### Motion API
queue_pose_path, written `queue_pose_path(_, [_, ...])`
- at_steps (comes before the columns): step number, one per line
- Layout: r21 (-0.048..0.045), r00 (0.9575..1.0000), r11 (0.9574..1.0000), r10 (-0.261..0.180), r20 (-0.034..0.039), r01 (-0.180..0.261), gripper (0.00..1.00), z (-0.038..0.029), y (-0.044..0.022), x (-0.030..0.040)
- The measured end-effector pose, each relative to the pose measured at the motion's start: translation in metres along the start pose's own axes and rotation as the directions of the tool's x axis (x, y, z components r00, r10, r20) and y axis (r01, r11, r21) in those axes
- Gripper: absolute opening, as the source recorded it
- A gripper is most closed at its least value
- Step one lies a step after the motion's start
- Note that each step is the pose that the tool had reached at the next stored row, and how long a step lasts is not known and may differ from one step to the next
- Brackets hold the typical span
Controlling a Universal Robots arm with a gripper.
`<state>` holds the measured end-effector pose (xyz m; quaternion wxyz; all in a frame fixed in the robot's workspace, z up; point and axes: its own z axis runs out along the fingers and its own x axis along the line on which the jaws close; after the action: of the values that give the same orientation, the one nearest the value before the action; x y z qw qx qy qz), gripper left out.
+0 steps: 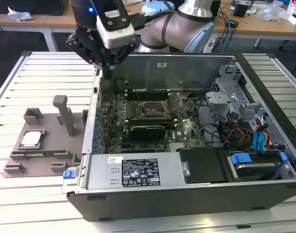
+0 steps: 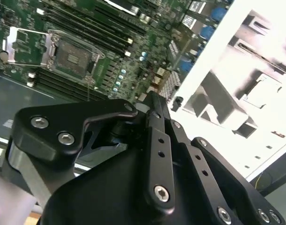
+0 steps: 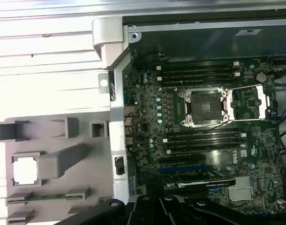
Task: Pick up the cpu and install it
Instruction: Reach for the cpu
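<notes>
CPU lay flat in a square pocket of the grey fixture tray, on the exterior view's left of the open computer case; it also showed pale in the first wrist view. Judged light, thin and stiff, with a smooth metal top likely to slip and a fragile contact face. Best taken by two opposite edges of the rim and kept level. Gripper hung over the case's far corner on the exterior view's left, well apart from the CPU. Its jaws looked closed together, empty, touching nothing. Motherboard socket sat uncovered, with no chip in it.
</notes>
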<state>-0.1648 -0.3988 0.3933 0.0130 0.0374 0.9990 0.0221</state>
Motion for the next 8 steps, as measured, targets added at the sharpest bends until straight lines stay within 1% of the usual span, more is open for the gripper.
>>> queue_pose_path(1, [0.0000, 1.0000, 1.0000, 0.000, 0.0001, 0.000, 0.11, -0.0002, -0.0006, 0.0083])
queue_pose_path(2, [-0.0001, 1.0000, 1.0000, 0.000, 0.0002, 0.000, 0.11, -0.0003, -0.0011, 0.0140])
queue_pose_path(3, [-0.0001, 1.0000, 1.0000, 0.000, 0.0002, 0.000, 0.11, -0.0006, -0.0018, 0.0234])
queue_pose_path(4, [-0.0001, 1.0000, 1.0000, 0.000, 0.0003, 0.000, 0.11, -0.0008, -0.0023, 0.0311])
queue_pose_path(8, [-0.0001, 1.0000, 1.0000, 0.000, 0.0003, 0.000, 0.11, -0.0012, -0.0032, 0.0442])
